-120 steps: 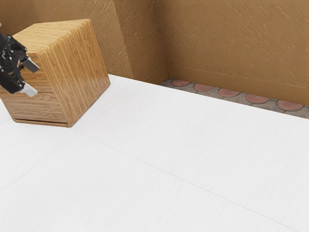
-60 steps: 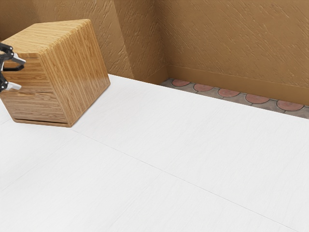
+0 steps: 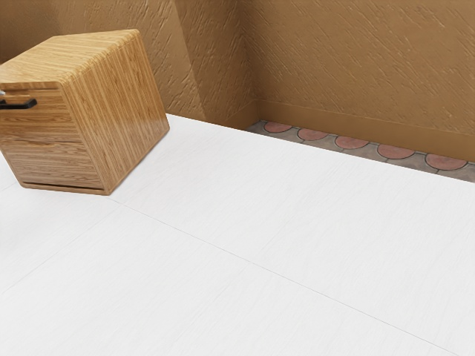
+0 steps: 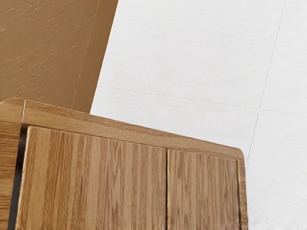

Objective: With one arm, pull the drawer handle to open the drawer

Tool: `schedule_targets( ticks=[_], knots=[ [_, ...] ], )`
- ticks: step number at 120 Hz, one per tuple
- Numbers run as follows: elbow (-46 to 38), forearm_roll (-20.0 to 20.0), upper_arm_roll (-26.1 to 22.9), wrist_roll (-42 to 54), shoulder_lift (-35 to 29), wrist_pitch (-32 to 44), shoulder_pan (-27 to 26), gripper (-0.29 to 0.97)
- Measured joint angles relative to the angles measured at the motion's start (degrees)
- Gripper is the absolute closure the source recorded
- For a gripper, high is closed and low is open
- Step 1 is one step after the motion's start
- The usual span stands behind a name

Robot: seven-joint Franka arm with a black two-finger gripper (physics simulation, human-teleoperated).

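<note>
A wooden drawer cabinet [image 3: 104,89] stands on the white table at the exterior view's upper left. Its front face turns toward that view's left edge. A black bar handle [image 3: 18,104] sticks out from the upper drawer front [image 3: 41,122], and the lower drawer front [image 3: 48,159] sits beneath it. In the wrist view my hand's camera faces the cabinet front, where two drawer fronts [image 4: 96,187] [image 4: 204,191] lie side by side. Both look flush with the frame, and a thin dark gap [image 4: 19,177] runs along the outer edge of one.
The white table [image 3: 282,245] stretches wide toward the exterior view's right and front. Brown textured walls [image 3: 356,59] stand behind it, with a strip of red floor tiles [image 3: 349,141] along the table's far edge.
My gripper has drawn back past the exterior view's left edge, away from the cabinet front. The black handle it covered is now bare. The cabinet has not moved.
</note>
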Motion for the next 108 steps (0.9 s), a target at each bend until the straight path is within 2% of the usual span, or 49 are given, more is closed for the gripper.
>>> schedule_targets(
  ticks=[16,30,46,66,108],
  knots=[
    [5.49,2.94,5.29,4.18,0.35,1.48,-5.4,0.03],
    [9.59,3.85,8.55,6.96,1.3,2.09,-7.38,0.03],
    [12.87,4.27,9.61,9.46,1.9,2.6,-8.53,0.04],
    [17.08,4.73,13.15,11.93,1.8,4.28,-11.65,0.04],
    [20.17,4.85,16.29,15.21,1.37,8.54,-13.8,0.05]
  ],
)
